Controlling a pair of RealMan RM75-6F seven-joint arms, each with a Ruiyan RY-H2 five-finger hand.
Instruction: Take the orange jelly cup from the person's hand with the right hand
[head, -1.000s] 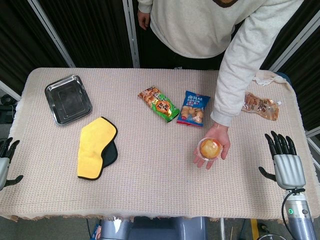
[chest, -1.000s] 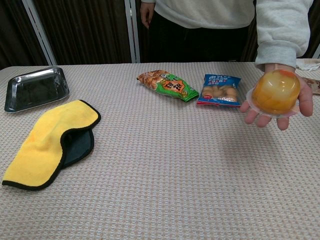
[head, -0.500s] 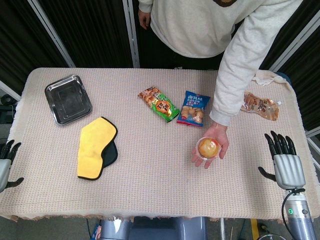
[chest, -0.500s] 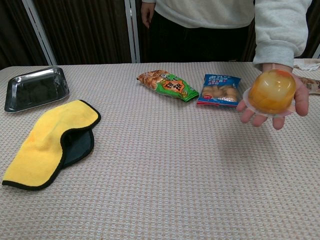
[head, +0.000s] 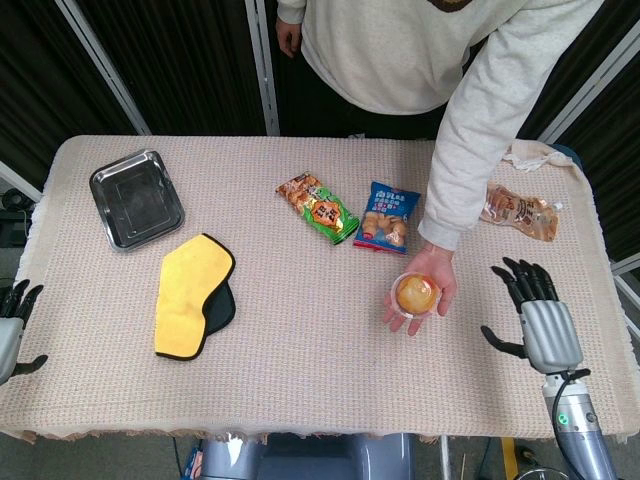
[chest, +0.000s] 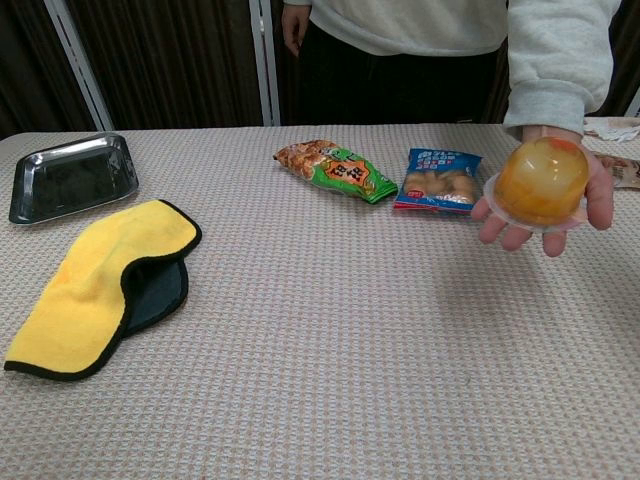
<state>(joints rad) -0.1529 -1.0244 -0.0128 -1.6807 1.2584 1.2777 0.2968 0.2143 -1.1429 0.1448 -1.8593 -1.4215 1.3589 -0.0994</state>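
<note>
Glossy plastic jelly cup (chest: 541, 181), shiny metal tray (head: 136, 197), woven cloth table (head: 300, 330).

Table (head: 300, 360) bears tray (head: 136, 198), cloth (head: 193, 294), snack packets (head: 385, 216)

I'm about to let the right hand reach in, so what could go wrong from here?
The orange jelly cup only rests loose on the person's open palm, so a sideways bump from the right hand might tip it off. The robot's spread fingers could also jab the person's fingers under the cup's rim.

The orange jelly cup (chest: 541, 182) sits on the person's hand (chest: 545, 205), held out above my table (chest: 330, 340). My own hands are both visible here.
</note>
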